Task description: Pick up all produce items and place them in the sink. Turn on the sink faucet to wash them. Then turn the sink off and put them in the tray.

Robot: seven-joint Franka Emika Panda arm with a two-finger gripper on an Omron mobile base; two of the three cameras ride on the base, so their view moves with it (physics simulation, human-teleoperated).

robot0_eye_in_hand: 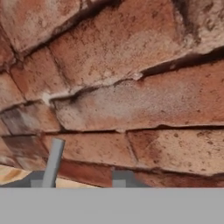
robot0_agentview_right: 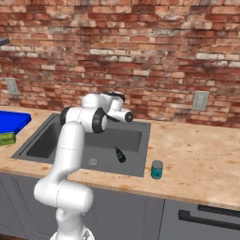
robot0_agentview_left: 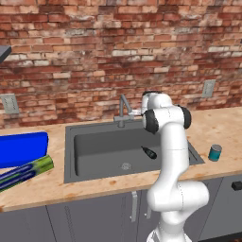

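Produce item (robot0_agentview_left: 149,152): lay in sink (robot0_agentview_left: 94,142), near its right wall.
Gripper: finger state could not be determined, near faucet (robot0_agentview_left: 124,109).
Tray (robot0_agentview_left: 22,149): at counter's left edge.

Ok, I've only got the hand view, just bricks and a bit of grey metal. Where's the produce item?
Observer: The dark produce item lies on the floor of the sink, to the right of the drain.
Operator: And where's the hand relative to that?
Observer: The gripper is up at the sink's back edge, well above the item and close to the faucet.
Operator: Anything to the left of the sink?
Observer: A blue tray sits on the counter there.
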